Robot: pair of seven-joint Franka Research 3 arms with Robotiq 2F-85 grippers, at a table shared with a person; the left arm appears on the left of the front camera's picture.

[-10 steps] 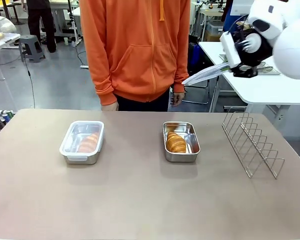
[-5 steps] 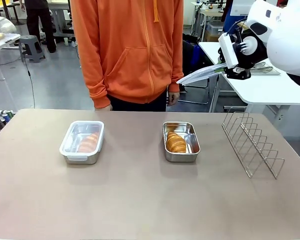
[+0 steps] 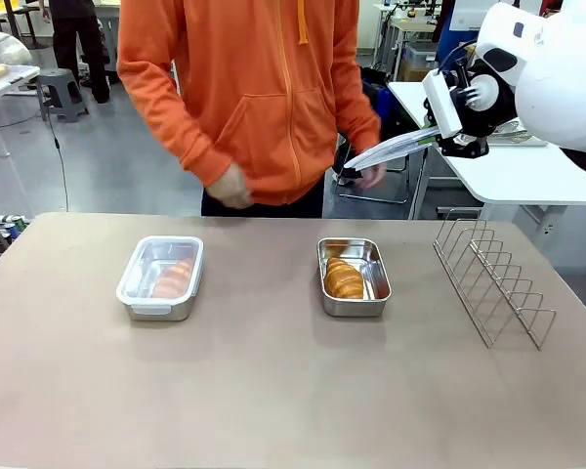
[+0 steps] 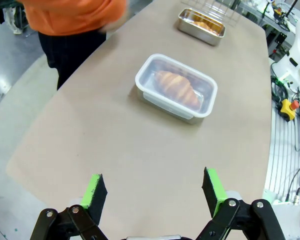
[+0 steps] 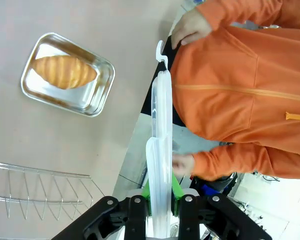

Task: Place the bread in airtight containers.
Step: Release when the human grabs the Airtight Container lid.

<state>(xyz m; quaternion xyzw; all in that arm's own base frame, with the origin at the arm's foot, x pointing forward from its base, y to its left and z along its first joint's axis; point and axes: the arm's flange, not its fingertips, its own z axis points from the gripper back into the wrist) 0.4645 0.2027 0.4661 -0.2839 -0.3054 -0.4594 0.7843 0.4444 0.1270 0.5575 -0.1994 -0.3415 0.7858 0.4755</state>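
A croissant (image 3: pixel 344 279) lies in an uncovered steel container (image 3: pixel 353 277) right of the table's middle; the right wrist view shows the same croissant (image 5: pixel 64 71) and container (image 5: pixel 68 73). A second croissant (image 3: pixel 173 278) sits in the left container (image 3: pixel 160 278) under a clear clip lid, seen in the left wrist view as croissant (image 4: pixel 177 88) in container (image 4: pixel 176 85). My right gripper (image 3: pixel 459 115) hangs high at the right, shut on a clear lid (image 3: pixel 395 148) held edge-on (image 5: pixel 160 145). My left gripper (image 4: pixel 154 192) is open above the table's near left edge.
A person in an orange hoodie stands at the far side, one hand (image 3: pixel 371 175) close to the lid's free end and the other hand (image 3: pixel 231 186) raised at the waist. A wire rack (image 3: pixel 493 277) stands at the table's right.
My right gripper with the lid has drifted slightly left and down. The person has shifted left and raised both hands, one coming up near the lid's tip.
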